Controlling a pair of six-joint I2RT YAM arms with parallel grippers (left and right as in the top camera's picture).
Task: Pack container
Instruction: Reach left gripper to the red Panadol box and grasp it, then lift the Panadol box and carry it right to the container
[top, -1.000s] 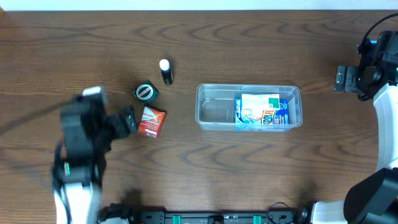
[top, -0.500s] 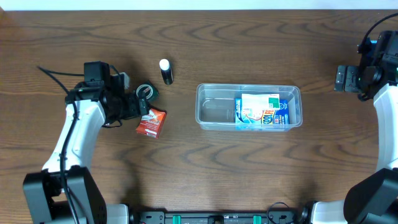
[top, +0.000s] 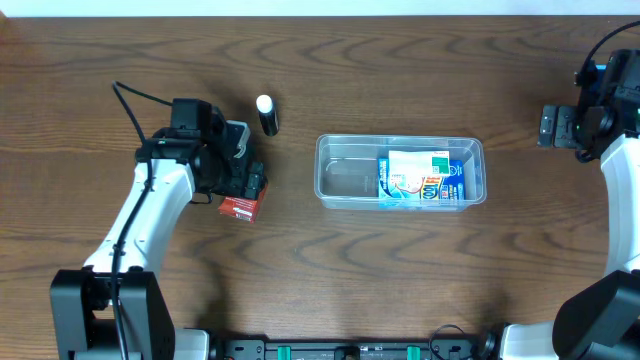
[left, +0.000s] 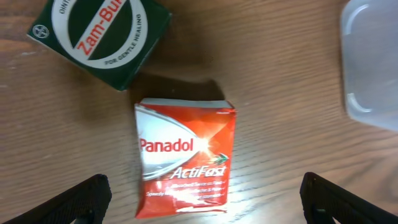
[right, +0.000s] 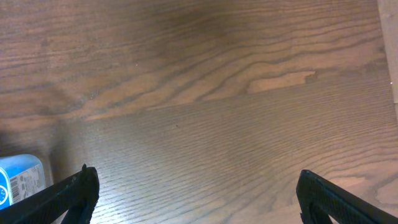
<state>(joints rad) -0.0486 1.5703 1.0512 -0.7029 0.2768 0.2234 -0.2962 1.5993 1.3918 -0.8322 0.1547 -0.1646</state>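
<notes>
A green square Zam-Buk box (left: 102, 34) sits just beside the red Panadol ActiFast packet (left: 185, 155) on the brown wooden table (top: 330, 290), with a black white-capped tube (top: 267, 114) farther back. The left gripper (top: 246, 180) hovers over the packet, fingers spread wide, gripping nothing. The clear rectangular plastic container (top: 340, 190) lies mid-table, a blue printed box (top: 420, 182) in its right half. The right gripper (top: 552, 126) is also spread wide and empty. Half a second ago the left gripper was farther left; now it hides the green box from above.
</notes>
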